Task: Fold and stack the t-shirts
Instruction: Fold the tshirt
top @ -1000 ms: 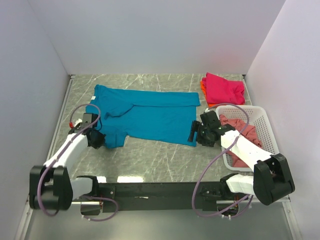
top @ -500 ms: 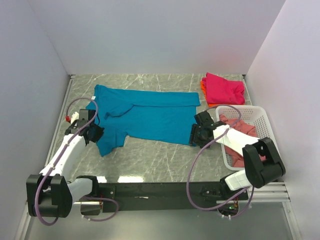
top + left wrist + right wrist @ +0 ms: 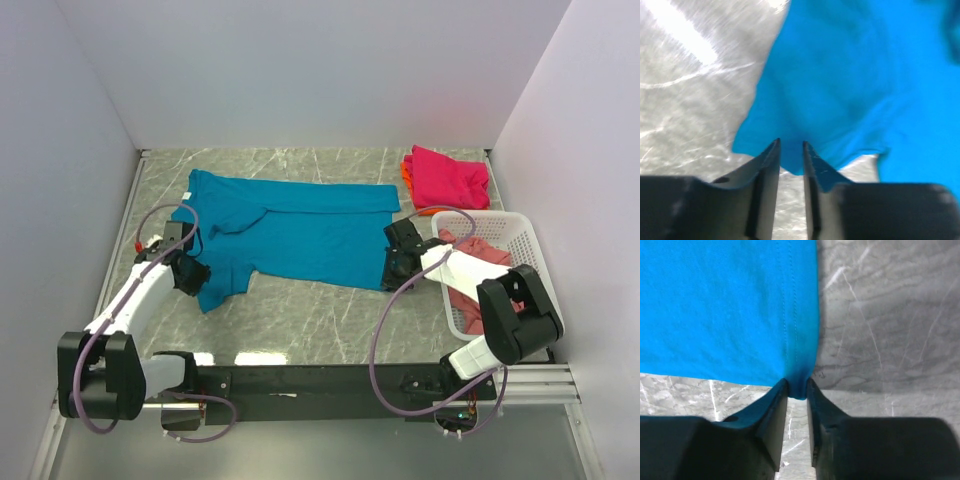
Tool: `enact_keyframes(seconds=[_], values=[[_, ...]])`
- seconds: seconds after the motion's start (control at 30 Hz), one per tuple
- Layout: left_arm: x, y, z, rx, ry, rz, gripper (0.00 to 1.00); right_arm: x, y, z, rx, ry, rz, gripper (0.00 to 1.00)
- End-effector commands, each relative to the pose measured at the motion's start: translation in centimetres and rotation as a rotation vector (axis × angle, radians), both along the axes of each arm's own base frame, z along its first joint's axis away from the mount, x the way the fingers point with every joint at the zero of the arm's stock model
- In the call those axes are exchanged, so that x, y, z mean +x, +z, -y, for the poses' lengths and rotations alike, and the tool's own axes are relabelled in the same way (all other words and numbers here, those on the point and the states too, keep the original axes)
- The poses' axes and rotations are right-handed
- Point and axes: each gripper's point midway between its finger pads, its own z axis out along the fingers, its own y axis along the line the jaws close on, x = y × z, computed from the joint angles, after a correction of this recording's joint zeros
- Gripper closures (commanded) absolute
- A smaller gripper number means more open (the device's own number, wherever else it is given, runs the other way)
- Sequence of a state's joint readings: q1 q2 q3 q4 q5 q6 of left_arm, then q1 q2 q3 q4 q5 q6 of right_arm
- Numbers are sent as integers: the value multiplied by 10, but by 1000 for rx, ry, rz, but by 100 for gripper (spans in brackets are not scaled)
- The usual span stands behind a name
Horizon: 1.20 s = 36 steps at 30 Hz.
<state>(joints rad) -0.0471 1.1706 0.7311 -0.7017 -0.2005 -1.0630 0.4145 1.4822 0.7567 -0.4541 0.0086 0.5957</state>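
A teal-blue t-shirt (image 3: 300, 235) lies spread flat in the middle of the table. My left gripper (image 3: 195, 278) is at its near left sleeve. In the left wrist view the left gripper (image 3: 790, 143) has its jaws a narrow gap apart, and the sleeve tip (image 3: 790, 160) lies loose on the table between them. My right gripper (image 3: 392, 268) is at the shirt's near right corner. In the right wrist view the right gripper (image 3: 796, 381) pinches the bunched hem corner (image 3: 799, 387). A magenta-pink t-shirt (image 3: 450, 178) lies folded on an orange one (image 3: 406, 172) at the back right.
A white lattice basket (image 3: 520, 225) stands at the right edge, with a salmon-pink t-shirt (image 3: 490, 262) crumpled inside it. The right arm reaches past the basket's near left corner. White walls close in the table on the left, back and right.
The left jaws have parted and let go of the sleeve, which now lies spread out. The right gripper moved in to the shirt's near right corner and closed on it.
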Motion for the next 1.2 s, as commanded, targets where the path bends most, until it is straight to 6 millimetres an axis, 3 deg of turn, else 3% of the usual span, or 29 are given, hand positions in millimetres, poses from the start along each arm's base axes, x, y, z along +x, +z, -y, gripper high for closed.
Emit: enact_keyframes(seconds=[0.0, 0.17, 0.3, 0.53, 0.63, 0.67, 0.7, 0.73, 0.87, 0.93, 1.17], values=[[-18, -15, -2, -4, 39, -61, 66, 5, -5, -6, 3, 6, -11, 74], [-29, -27, -7, 16, 56, -96, 52, 6, -3, 1, -37, -2, 1, 99], [-42, -45, -6, 11, 60, -164, 48, 6, -2, -2, -22, 14, -4, 100], [-37, -62, 2, -28, 48, -172, 49, 5, -3, -2, -25, 24, -10, 100], [-41, -72, 6, -45, 24, -211, 60, 6, -2, -1, -30, 18, -8, 100], [-42, -75, 7, -47, 8, -220, 83, 6, -1, -1, -31, 19, -7, 100], [-43, -78, 8, -53, 3, -231, 95, 7, 0, -1, -32, 17, -2, 100], [-42, -79, 10, -61, -6, -233, 99, 6, 1, 0, -32, 17, -2, 100], [-33, -69, 12, -68, -29, -189, 99, 5, 3, 0, -32, 18, 0, 100], [-24, -54, 13, -71, -38, -128, 99, 6, 6, 0, -32, 20, 5, 100], [17, 22, 23, -107, -95, 112, 99, 15, 28, -5, -16, 36, 44, 100]])
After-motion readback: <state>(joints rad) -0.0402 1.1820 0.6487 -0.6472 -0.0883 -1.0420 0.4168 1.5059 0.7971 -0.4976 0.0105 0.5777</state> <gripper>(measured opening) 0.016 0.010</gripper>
